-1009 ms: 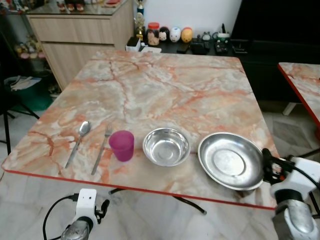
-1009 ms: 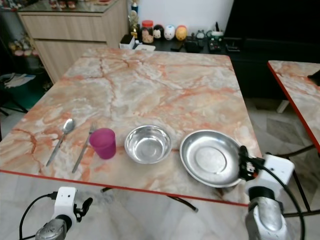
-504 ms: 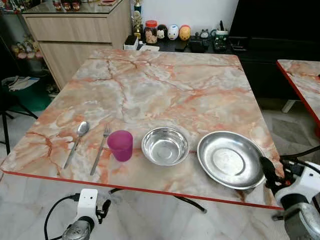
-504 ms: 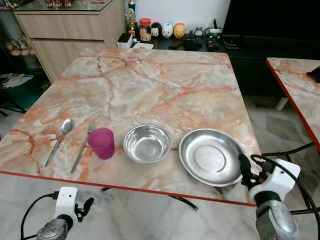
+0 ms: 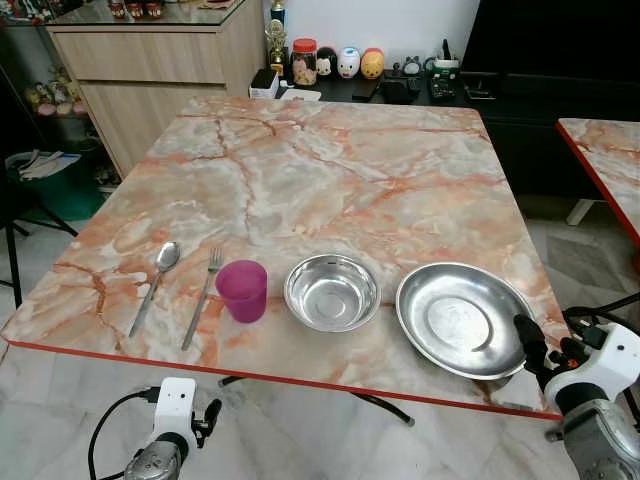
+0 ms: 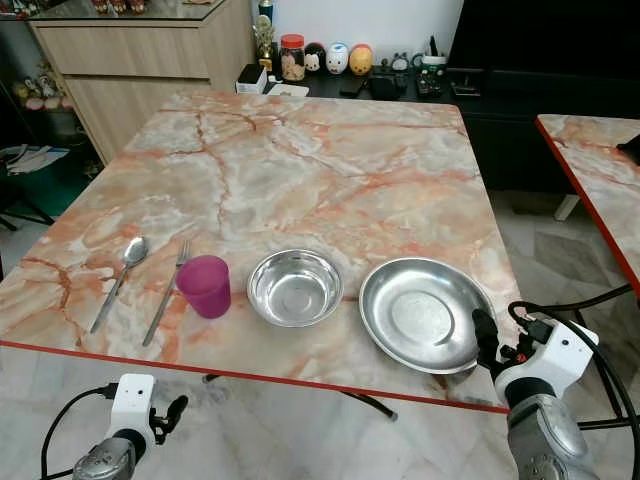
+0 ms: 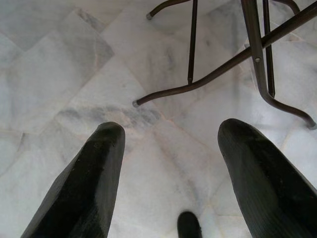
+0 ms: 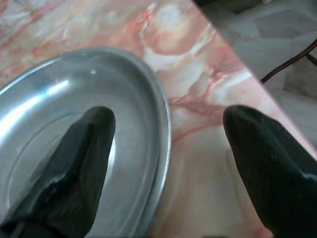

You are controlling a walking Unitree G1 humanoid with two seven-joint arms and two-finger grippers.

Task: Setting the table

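Marble table (image 5: 330, 170) holds the row along its near edge: steel plate (image 5: 462, 320) at near-right corner, then bowl (image 5: 332, 292), pink cup (image 5: 243, 290), fork (image 5: 203, 296), spoon (image 5: 156, 283). Right gripper (image 8: 166, 144), fingers apart, straddles plate rim w/o clamping; next prob close & grip. Left gripper (image 7: 171, 163) idle, fingers apart, over floor. Plate's right rim partly hidden behind right gripper

Both head views look forward and down over the same orange-veined marble table (image 5: 330, 170). The left wrist camera points down at the pale marble floor (image 7: 59, 64), while the right wrist camera sits close above the round steel plate (image 8: 74, 124) at the table's near corner.
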